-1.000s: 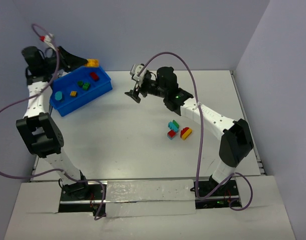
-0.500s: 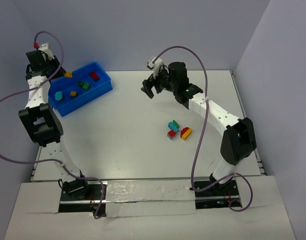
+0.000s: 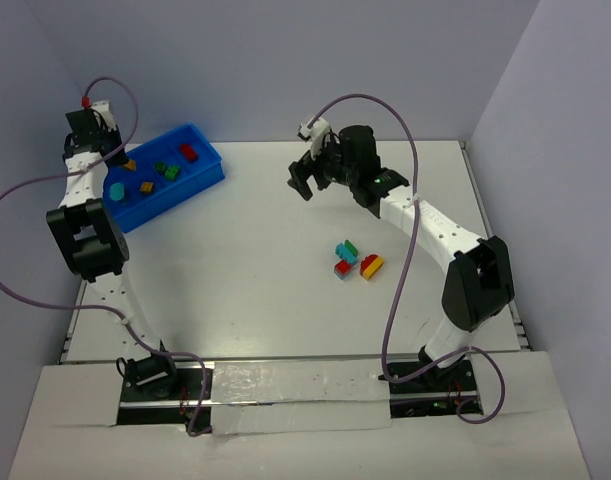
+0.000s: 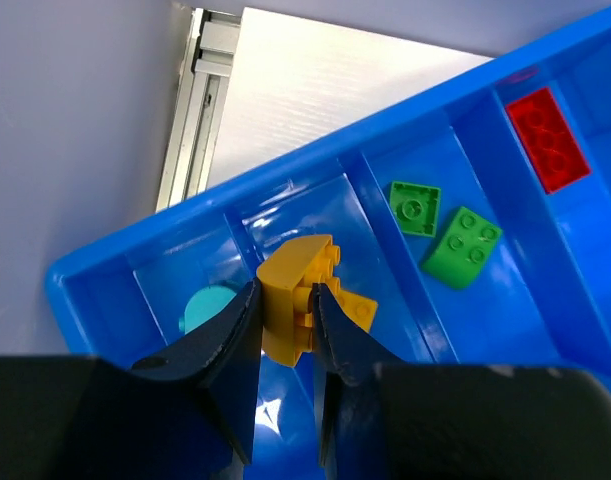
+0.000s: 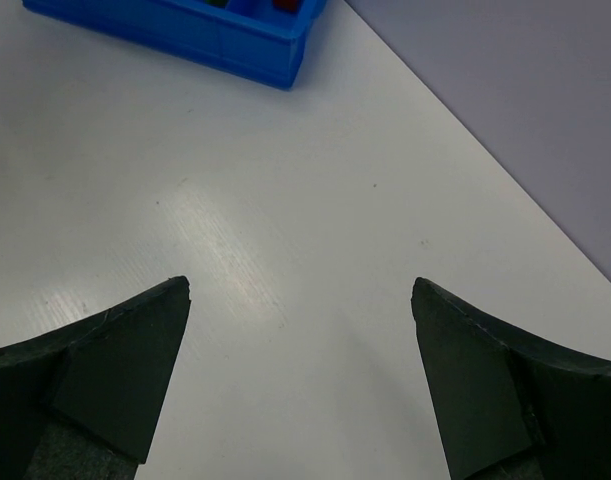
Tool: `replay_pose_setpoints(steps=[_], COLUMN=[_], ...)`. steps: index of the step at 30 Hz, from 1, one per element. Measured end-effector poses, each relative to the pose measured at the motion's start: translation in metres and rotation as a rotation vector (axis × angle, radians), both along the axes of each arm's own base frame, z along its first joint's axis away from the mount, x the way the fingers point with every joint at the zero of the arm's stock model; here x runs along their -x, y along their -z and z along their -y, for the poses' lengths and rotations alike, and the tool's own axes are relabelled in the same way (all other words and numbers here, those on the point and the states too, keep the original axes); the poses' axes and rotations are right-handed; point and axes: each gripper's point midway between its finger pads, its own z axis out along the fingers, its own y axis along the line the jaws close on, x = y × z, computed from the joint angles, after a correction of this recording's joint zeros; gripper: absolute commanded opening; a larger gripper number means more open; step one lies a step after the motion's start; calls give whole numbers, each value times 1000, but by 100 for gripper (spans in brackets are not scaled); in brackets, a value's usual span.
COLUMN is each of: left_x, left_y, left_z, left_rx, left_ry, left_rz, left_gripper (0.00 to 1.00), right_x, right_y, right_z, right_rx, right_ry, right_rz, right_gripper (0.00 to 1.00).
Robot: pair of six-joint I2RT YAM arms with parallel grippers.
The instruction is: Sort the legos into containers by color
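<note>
**Top view, lower edge upward.** The loose legos (image 3: 345, 250) lie right of centre on the white table (image 3: 235, 270). They are a teal-and-green pair, a loose red brick (image 3: 342, 268) and a mostly yellow brick (image 3: 371, 265), close together and well apart from both grippers.

At upper centre the right gripper (image 3: 303, 182) hangs over bare table. In the right wrist view its fingers (image 5: 125, 370) are spread wide with nothing between them. A corner of the blue bin (image 5: 235, 45) shows at the top left of that frame.

**Left wrist view.** The left gripper (image 4: 285, 292) is over the bin's left end, its jaws clamped on a curved-top yellow brick (image 4: 297, 275). This held brick hangs over the compartment where a second yellow brick (image 4: 357, 310) lies. Whether the two touch cannot be told.

- **Lower left compartment:** a teal piece (image 4: 207, 308).
- **Upper right compartment:** two green bricks (image 4: 463, 246).
- **Beyond them:** a long red brick (image 4: 548, 139) in its own compartment.

In the top view the bin sits askew at the upper left of the table.
</note>
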Motion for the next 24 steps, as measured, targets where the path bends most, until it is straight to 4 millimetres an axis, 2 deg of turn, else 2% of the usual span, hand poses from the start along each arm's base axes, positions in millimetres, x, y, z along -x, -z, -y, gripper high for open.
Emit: replay_pose_setpoints(steps=[5,7,12,14,16,17,24], left_x=[-12,-15,-17,-18,-20,-22,-27], left_y=[19,28,44,43,38,34,15], left_z=[1,3,6,6,5,4,7], left_rx=[-21,-26,-35,-40,-46,-49,-30], left_ry=[24,34,47,47,48,47,50], left_rz=[-18,-33,-62,-60,-52,-42,8], left_gripper=[14,21,56,64,78,81,82], right_x=[0,0,-1,-2,-2,-3,-7], right_y=[4,5,9,11,13,14,22], right_z=[3,5,11,14,17,19,38], right_rx=[9,13,24,30,33,36,39], right_ry=[6,10,20,25,31,34,62], right_rz=[-15,-19,-32,-39,-47,-52,-99], right_gripper=[99,100,100,100,100,100,98])
